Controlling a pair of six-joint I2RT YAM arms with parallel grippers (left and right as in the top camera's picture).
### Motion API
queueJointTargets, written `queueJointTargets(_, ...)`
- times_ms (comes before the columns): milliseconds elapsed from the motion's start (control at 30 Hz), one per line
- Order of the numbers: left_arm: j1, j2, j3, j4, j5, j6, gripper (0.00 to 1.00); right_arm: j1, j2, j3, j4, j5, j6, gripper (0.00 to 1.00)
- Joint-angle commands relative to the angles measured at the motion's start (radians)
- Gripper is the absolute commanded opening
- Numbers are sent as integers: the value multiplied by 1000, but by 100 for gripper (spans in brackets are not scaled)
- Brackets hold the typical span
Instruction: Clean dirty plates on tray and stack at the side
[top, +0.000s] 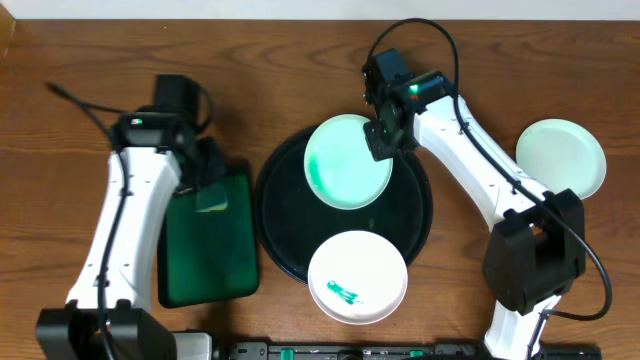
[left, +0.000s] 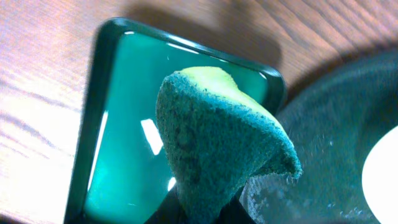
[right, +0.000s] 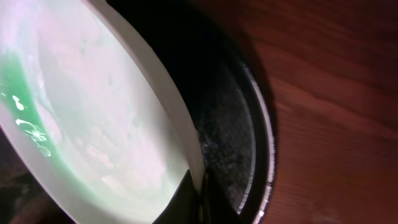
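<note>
The round black tray (top: 275, 215) lies at the table's middle. My right gripper (top: 383, 135) is shut on the rim of a pale-mint plate (top: 345, 160) with a green smear on its left side, holding it tilted over the tray's far part; the right wrist view shows the plate (right: 81, 124) pinched between the fingers (right: 202, 186) above the tray (right: 233, 124). A second plate (top: 357, 277) with a teal smear sits on the tray's near edge. A third plate (top: 561, 157) lies on the table at the right. My left gripper (top: 207, 190) is shut on a green sponge (left: 217, 143).
A rectangular dark-green tray (top: 208, 250) lies left of the black tray, under my left gripper; it also shows in the left wrist view (left: 118, 149). Bare wooden table surrounds the trays.
</note>
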Motion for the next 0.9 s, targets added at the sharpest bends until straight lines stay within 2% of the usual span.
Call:
queueJointTargets(0,93,-47,2,-7,43,-12,7,33,-6,61,-26,108,-15,1)
queueJointTargets(133,196,-55,2,-19,106,-4,7,52,-6,106,-51,102,-34,1)
queueJointTargets(400,402,-55,2,-26,143,-5,7,114,-6,146,-48,-93,12,1)
queueJointTargets(633,581,-54,2,-16,260,-5,7,193,-6,156,-14,-80,17,1)
queueJointTargets(867,629,-54,2,-42,278,-5,7,208,-6,232,-11,-77,41,1)
